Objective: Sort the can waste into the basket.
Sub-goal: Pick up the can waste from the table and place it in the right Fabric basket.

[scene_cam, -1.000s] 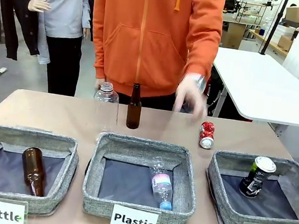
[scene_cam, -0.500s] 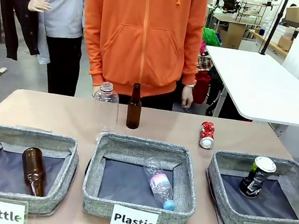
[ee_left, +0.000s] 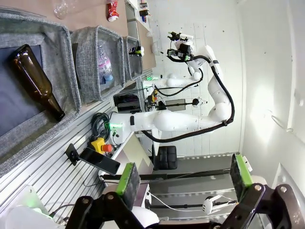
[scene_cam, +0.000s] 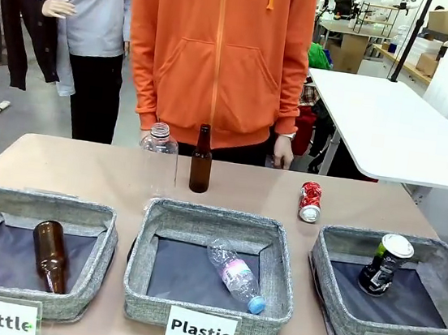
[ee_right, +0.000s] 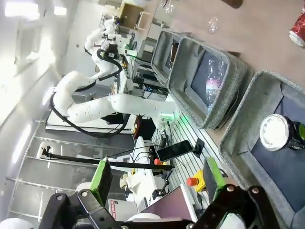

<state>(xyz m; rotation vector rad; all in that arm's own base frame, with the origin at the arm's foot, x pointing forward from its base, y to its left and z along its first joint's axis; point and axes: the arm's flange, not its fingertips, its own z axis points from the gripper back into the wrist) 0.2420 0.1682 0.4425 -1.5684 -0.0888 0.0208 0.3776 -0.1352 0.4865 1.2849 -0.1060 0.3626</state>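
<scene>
Red can [scene_cam: 310, 202] sat outside, at eleven o'clock of the basket [scene_cam: 347, 234]. We noted left gripper [ee_left: 185, 175] and right gripper [ee_right: 157, 176] both wide, empty. Its crushed sides might slip our pinch.

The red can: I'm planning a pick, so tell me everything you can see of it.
The red can is small, crushed and dented. It looks like thin metal, red with white marks, with a silvery end turned toward the front camera. It seems to lie on its side on the tan table, just beyond the far left corner of the Can basket and apart from it. Only the table touches it, and it is not yet sorted.
</scene>
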